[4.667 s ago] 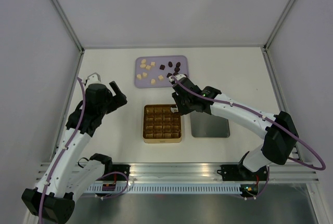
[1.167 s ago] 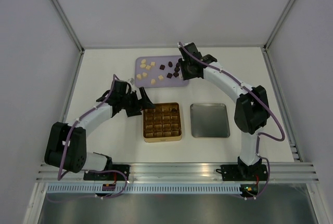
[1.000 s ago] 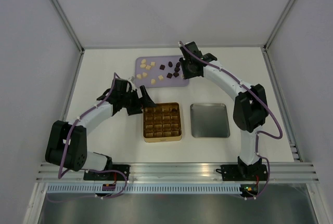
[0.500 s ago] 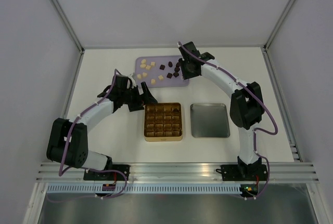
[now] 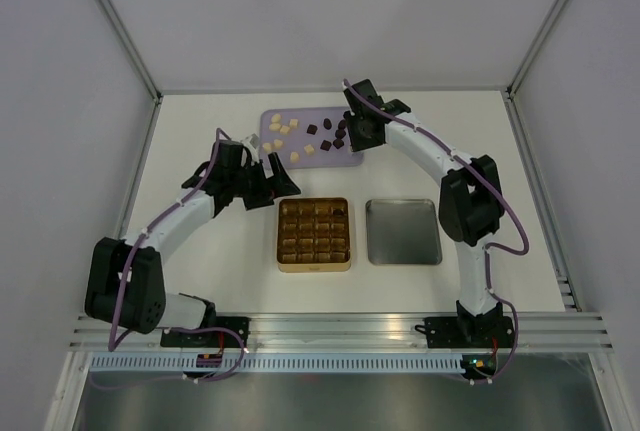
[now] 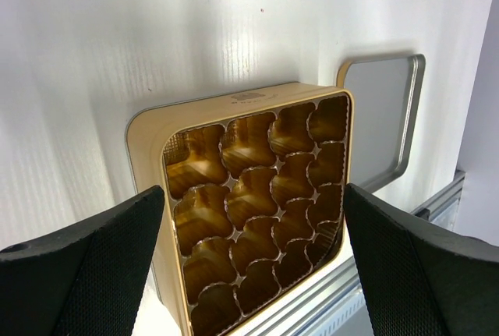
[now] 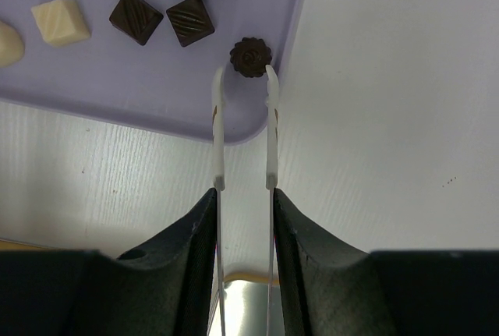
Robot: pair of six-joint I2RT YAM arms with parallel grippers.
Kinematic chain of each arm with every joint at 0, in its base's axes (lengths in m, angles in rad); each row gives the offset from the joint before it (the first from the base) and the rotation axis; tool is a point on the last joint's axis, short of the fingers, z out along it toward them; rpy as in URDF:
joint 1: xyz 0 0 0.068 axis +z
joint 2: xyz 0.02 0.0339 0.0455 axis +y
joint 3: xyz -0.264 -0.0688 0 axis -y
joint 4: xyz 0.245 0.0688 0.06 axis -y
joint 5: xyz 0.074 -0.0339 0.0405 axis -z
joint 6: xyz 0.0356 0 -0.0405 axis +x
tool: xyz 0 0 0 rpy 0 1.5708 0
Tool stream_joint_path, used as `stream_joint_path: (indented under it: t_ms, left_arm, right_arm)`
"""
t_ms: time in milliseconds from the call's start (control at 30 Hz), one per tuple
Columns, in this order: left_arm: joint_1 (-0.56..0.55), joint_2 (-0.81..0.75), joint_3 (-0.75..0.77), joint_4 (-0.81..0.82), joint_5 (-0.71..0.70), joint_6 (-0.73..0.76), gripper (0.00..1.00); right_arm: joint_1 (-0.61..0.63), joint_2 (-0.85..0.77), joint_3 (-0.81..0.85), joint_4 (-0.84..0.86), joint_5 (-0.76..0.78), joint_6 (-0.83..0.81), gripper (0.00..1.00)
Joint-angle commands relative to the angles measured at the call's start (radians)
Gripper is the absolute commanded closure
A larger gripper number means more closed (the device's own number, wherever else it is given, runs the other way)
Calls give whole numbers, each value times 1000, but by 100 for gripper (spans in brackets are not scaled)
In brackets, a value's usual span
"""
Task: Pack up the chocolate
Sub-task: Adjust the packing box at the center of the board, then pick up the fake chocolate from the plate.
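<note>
Clamped on the metal tweezers (image 7: 219,125), your right gripper (image 7: 242,196) sets their white tips either side of one round fluted dark chocolate (image 7: 250,57) near the 4 o'clock corner of the lilac tray (image 7: 156,94); your left gripper (image 6: 253,211) hangs spread wide and empty over the gold gridded tin (image 6: 148,141). The rest of the chocolate (image 5: 309,149) lies loose on that tray, at 12 o'clock from the tin, except for one dark piece in the tin's far right cell. Expect each piece to be very light, rigid yet brittle, with a smooth skin that marks easily and may squirt out under a hard pinch. Take it low across its widest flanks, where the ridges should give bite, and squeeze gently. You cannot tell whether the tips touch it. From above, the gripper hides this piece, but the left fingers (image 6: 86,266) leave all the tin's cells in view
</note>
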Motion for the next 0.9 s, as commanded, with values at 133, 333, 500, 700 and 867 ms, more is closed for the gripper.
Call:
stream_joint_path:
  t_ms: [133, 333, 500, 700, 867]
  left_arm:
    - [-2, -98, 34, -41, -83, 42, 1]
    - [-4, -95, 29, -45, -80, 39, 0]
    - [-2, -95, 28, -48, -82, 37, 0]
    - [-2, -96, 26, -53, -87, 37, 0]
    - [-2, -98, 26, -55, -88, 37, 1]
  right_arm:
    - [-9, 43, 69, 2, 29, 28, 61]
    - [-11, 48, 72, 11, 48, 39, 59]
    - [-11, 64, 86, 10, 37, 41, 59]
    - [-11, 71, 94, 1, 37, 39, 59]
    - [-12, 78, 97, 1, 35, 45, 60]
